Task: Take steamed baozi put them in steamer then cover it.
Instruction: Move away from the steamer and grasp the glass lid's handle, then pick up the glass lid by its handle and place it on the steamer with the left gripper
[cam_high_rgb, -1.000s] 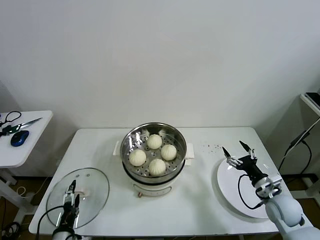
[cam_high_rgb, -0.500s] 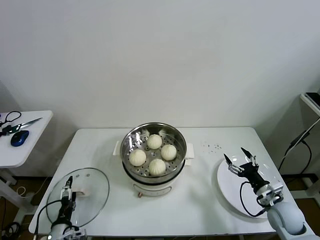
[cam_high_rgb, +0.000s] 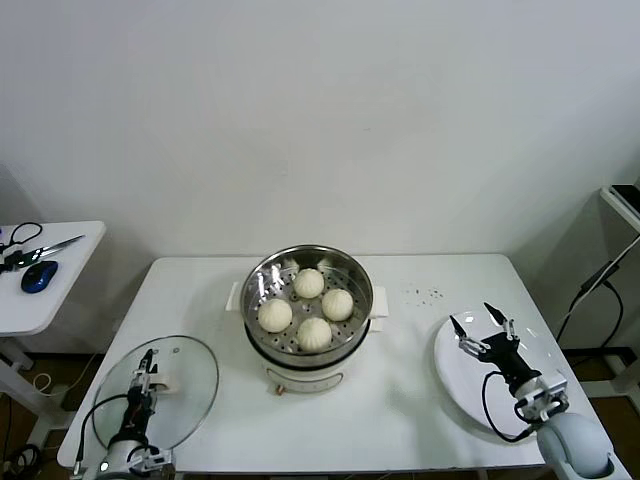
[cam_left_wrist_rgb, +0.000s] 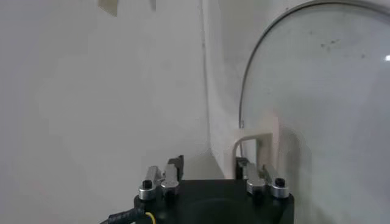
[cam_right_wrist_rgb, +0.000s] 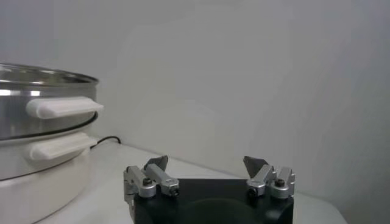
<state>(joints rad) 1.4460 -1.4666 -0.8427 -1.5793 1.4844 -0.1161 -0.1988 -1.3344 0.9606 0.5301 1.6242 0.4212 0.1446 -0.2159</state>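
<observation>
Shiny perforated steel steamer (cam_high_rgb: 307, 290), smooth matt dough baozi (cam_high_rgb: 314, 333), clear glass lid (cam_high_rgb: 157, 392), glossy white plate (cam_high_rgb: 478, 385).

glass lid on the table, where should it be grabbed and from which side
Probably by the cream handle standing up at the centre of the glass lid, coming in nearly level from the near side of the table. The lid lies flat on the table with a thin rim that offers little to pinch, while the handle is a raised arch that jaws can close across. The left gripper is already over it.
</observation>
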